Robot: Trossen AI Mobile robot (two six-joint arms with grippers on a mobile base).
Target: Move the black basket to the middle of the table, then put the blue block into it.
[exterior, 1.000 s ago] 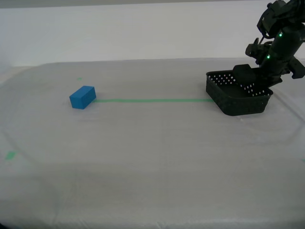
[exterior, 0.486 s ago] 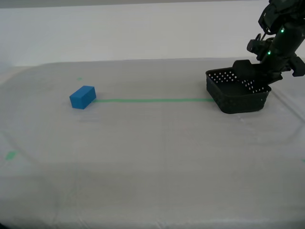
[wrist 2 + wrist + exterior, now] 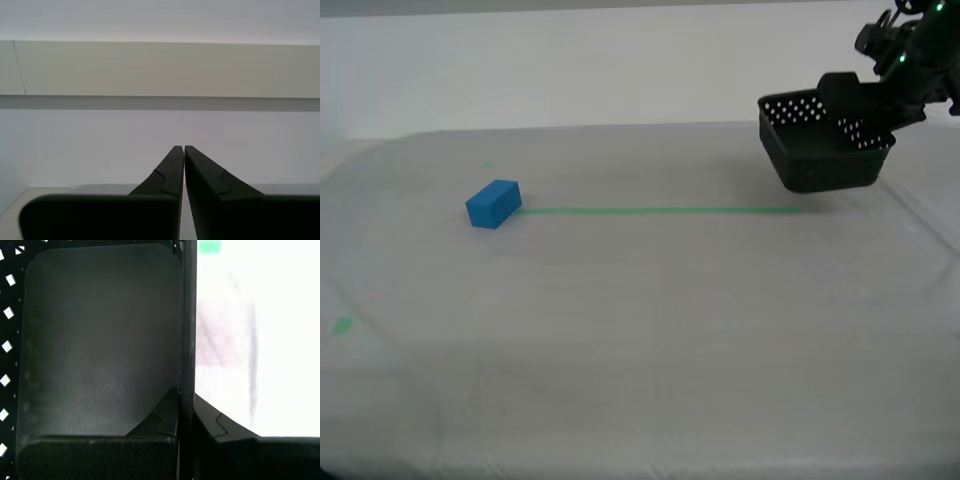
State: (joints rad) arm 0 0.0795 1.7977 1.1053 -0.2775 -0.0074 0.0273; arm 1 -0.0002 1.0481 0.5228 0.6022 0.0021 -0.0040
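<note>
Small solid bright-blue rectangular block (image 3: 493, 203) sits at the exterior view's left, touching the near end of the thin green tape line (image 3: 650, 210) on the pale grey-white clothed table (image 3: 640, 330), well apart from the basket. At the exterior view's right, the small black perforated plastic basket (image 3: 823, 143) hangs tilted clear of the cloth, my first gripper (image 3: 185, 410) pinching one wall between its jaws, likely so it can be carried rather than dragged to the middle. My second gripper (image 3: 181, 167) is pressed together on nothing, facing a blank wall; no brand, label or writing readable.

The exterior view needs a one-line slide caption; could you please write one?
My first gripper holds the black basket above the table, far from the blue block.
</note>
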